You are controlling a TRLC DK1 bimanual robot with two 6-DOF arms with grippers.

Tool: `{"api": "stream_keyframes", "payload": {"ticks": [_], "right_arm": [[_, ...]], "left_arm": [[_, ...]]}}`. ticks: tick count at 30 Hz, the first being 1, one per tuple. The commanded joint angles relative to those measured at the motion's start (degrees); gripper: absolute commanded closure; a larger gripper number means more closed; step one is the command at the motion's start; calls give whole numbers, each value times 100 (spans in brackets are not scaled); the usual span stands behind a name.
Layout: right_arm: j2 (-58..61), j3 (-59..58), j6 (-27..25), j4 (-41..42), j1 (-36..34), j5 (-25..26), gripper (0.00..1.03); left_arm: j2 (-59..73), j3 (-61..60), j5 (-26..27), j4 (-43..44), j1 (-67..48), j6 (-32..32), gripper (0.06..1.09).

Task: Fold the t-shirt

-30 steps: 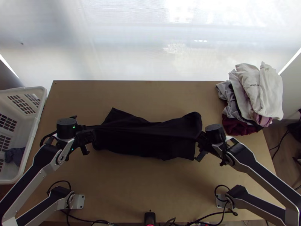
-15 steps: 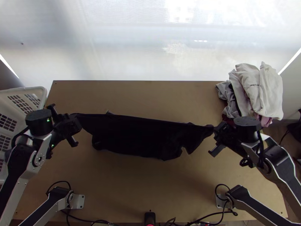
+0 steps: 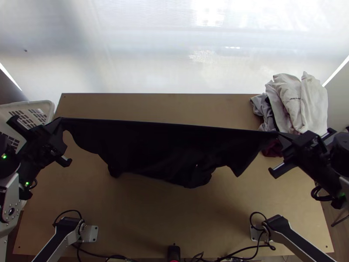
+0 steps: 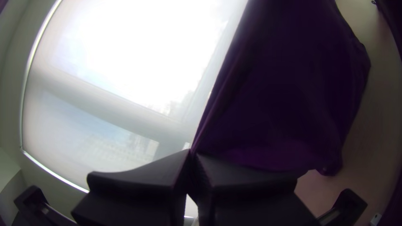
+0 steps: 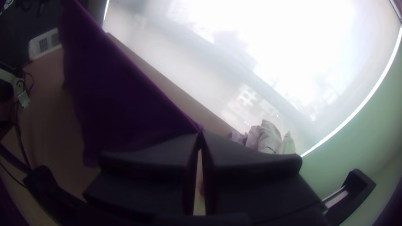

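Observation:
The black t-shirt hangs stretched between the two grippers, its upper edge taut and its lower part drooping unevenly. At its left end is my left gripper; at its right end, my right gripper. In the left wrist view my left gripper is shut on a corner of the shirt, which looks purple there. My right gripper in the right wrist view pinches the opposite corner of the shirt. Whether the lower part touches the table I cannot tell.
A pile of clothes lies at the table's back right corner, just behind the right gripper. A white basket stands beyond the table's left edge, close to the left arm. Cables run along the near edge of the table.
Both grippers have moved apart, the left one leftward and the right one rightward, each also a little up the picture. The shirt between them has risen and its upper edge has pulled straight.

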Motion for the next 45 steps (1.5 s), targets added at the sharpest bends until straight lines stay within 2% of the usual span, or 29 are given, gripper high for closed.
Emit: {"api": "stream_keyframes", "payload": {"ticks": [1,4,7,12,19,24,29,34,36,39,45], "right_arm": [[-17,1060,230,-153,-488,25,100],[-140,1191,582,-241,-435,17,100],[-307,1253,1197,-355,-383,-80,100],[-412,1508,1268,-707,-400,-106,100],[-623,1851,1285,-1533,-365,-379,100],[-614,2387,1162,-2130,-365,-432,100],[-685,2360,1197,-2368,-453,-660,100],[-658,1974,1443,-2095,-655,-1161,100],[-553,1868,1522,-1946,-655,-1223,100],[-324,1833,1628,-1893,-611,-1583,100],[-131,1657,1698,-1884,-400,-1847,100]], "left_arm": [[-532,373,-38,86,49,-209,95],[-743,435,-38,289,49,-411,95],[-866,865,-21,-151,-47,-1246,97],[-1183,1138,-21,-854,-205,-1826,97],[-1648,1779,-21,-2005,-223,-2275,97],[-1903,2342,-21,-2788,-188,-2275,97],[-1930,2535,32,-3034,-118,-2275,97],[-1947,2052,840,-2893,348,-2380,97],[-1947,1814,1341,-2647,621,-2380,97],[-1859,1656,2159,-2348,1183,-2362,97],[-1798,1472,3618,-2366,1886,-2389,97]]}}
